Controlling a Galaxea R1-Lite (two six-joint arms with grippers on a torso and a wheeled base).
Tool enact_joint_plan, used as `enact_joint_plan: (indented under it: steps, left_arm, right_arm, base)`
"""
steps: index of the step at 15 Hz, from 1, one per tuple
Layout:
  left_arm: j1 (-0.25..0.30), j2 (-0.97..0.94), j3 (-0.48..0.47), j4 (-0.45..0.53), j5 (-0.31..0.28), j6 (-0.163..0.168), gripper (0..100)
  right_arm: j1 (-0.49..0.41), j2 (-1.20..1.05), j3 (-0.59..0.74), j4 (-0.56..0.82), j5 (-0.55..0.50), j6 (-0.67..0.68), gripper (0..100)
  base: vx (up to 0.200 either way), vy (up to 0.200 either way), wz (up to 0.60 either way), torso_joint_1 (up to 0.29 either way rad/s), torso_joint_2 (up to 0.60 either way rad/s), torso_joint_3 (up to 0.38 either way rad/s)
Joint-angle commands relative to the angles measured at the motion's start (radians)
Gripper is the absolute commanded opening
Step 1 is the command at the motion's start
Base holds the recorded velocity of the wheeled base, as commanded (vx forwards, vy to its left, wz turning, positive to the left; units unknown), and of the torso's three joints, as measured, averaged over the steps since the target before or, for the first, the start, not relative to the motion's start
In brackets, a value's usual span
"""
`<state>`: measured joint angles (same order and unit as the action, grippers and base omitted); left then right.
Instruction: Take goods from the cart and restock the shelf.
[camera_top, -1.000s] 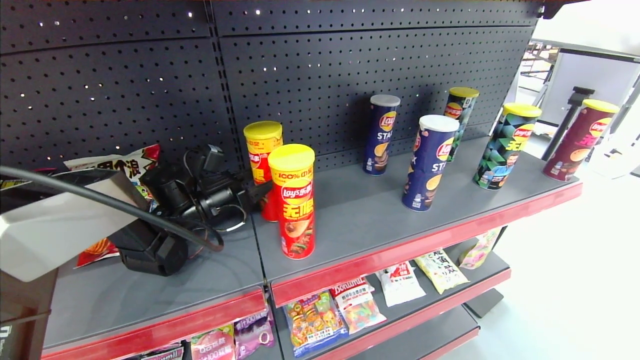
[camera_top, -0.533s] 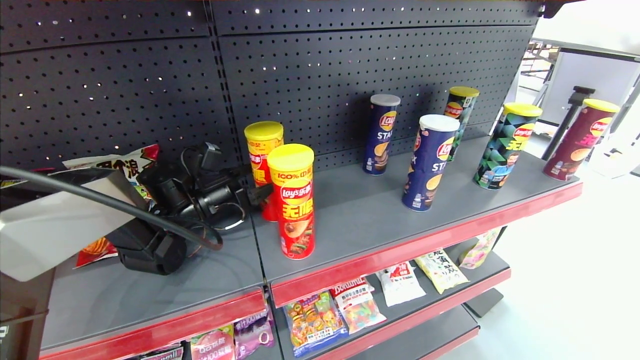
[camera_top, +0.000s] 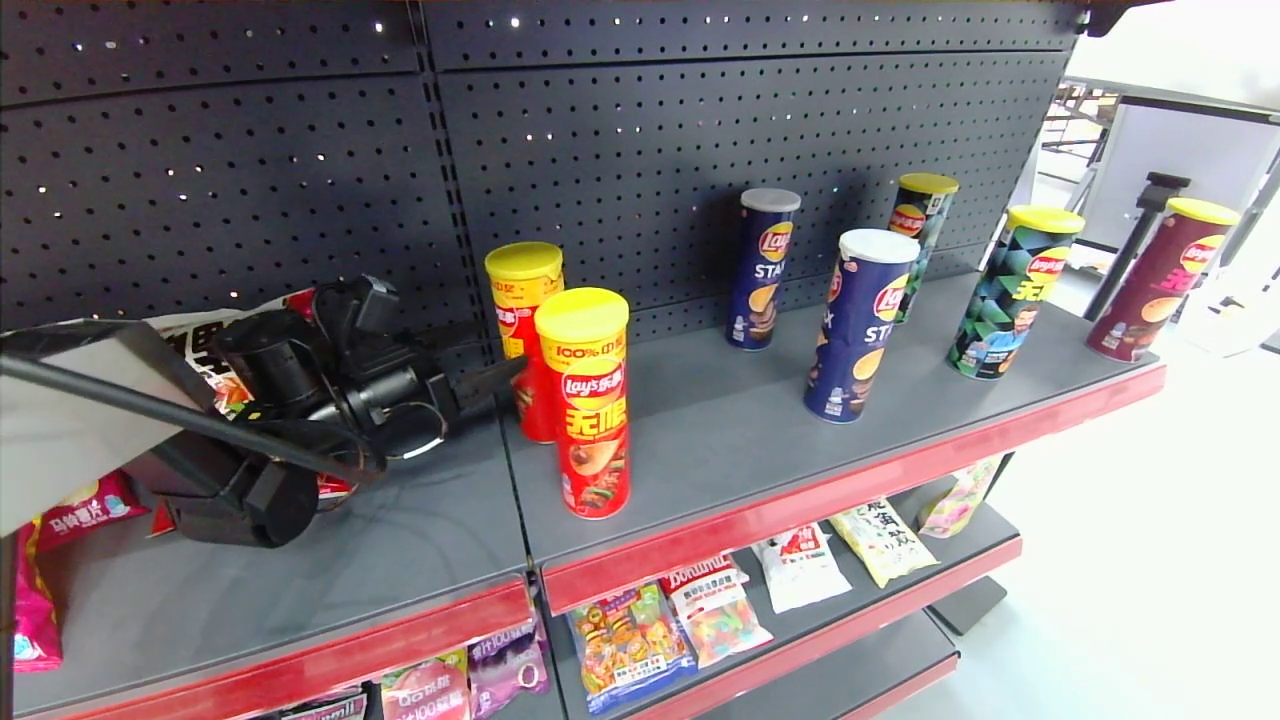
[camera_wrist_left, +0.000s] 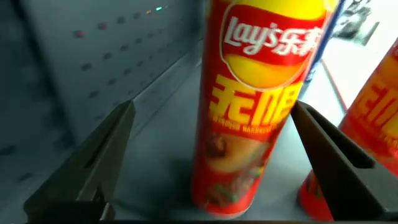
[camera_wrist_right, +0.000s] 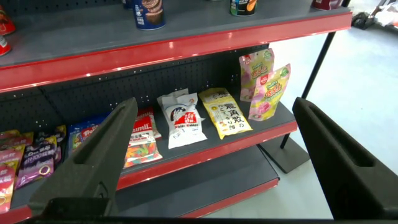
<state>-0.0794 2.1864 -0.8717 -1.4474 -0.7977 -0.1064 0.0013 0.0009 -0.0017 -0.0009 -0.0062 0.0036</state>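
Two red chip cans with yellow lids stand on the grey shelf (camera_top: 720, 440): a rear can (camera_top: 522, 290) and a front can (camera_top: 585, 400). My left gripper (camera_top: 495, 375) lies low over the shelf just left of the rear can, open, holding nothing. In the left wrist view the rear can (camera_wrist_left: 255, 106) stands upright ahead of my left gripper (camera_wrist_left: 212, 109), between its spread fingers (camera_wrist_left: 93, 168), with the front can (camera_wrist_left: 373, 124) beside it. My right gripper (camera_wrist_right: 214, 124) is open and empty, facing the lower shelves.
Two blue cans (camera_top: 862, 320), two green patterned cans (camera_top: 1020, 290) and a maroon can (camera_top: 1160, 280) stand to the right. Chip bags (camera_top: 200, 335) lie behind my left arm. Snack bags (camera_wrist_right: 180, 118) fill the lower shelf. The pegboard back wall (camera_top: 650, 150) is close behind.
My left arm has drawn back to the left, away from the rear red can, which stays upright. A pink bag at the far left has come into sight.
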Motion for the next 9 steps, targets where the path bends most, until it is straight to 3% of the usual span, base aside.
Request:
enact_joint_plan:
  steps: [1, 4, 9]
  left_arm:
    - [0.018, -0.056, 0.025, 0.032, 0.000, 0.027, 100]
    - [0.035, -0.099, 0.040, 0.117, 0.000, 0.073, 100]
    - [0.084, -0.218, 0.135, 0.208, -0.002, 0.086, 100]
  right_arm:
    - [0.000, 0.001, 0.000, -0.001, 0.000, -0.001, 100]
    - [0.000, 0.001, 0.000, -0.001, 0.000, -0.001, 100]
    - [0.000, 0.001, 0.000, -0.001, 0.000, -0.001, 100]
  base:
    - [0.000, 0.000, 0.00, 0.000, 0.00, 0.000]
    - [0.000, 0.000, 0.00, 0.000, 0.00, 0.000]
    - [0.000, 0.000, 0.00, 0.000, 0.00, 0.000]
